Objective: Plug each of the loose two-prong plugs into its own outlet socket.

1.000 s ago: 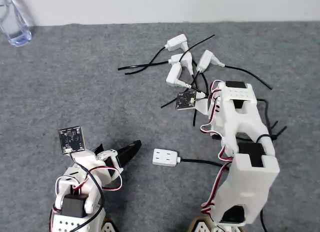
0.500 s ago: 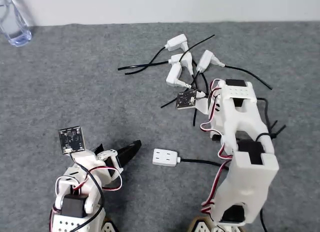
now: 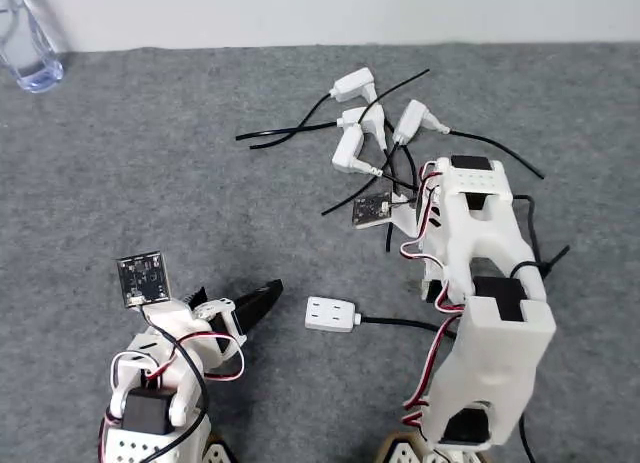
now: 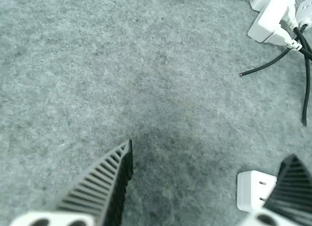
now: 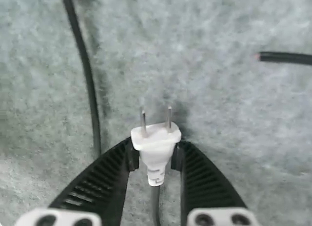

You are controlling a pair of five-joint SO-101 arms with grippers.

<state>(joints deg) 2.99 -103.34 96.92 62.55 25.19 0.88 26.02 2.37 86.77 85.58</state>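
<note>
Cord tangle [image 3: 287, 131] w/ plugs [image 3: 348, 151]; bottle [image 3: 28, 45] apart.

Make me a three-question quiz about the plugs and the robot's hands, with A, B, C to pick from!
1. How many prongs has the plug in the right hand?
A. one
B. two
C. three

2. Where is the white outlet block?
A. near the left hand
B. in the right hand
C. on top of the plug

3. How is the left hand?
A. open
B. shut on a plug
C. shut on a cord

Answers:
1 B: two metal prongs stick out of it.
2 A: the left wrist view shows it right beside that hand.
3 A: it gapes wide with nothing inside.
</note>
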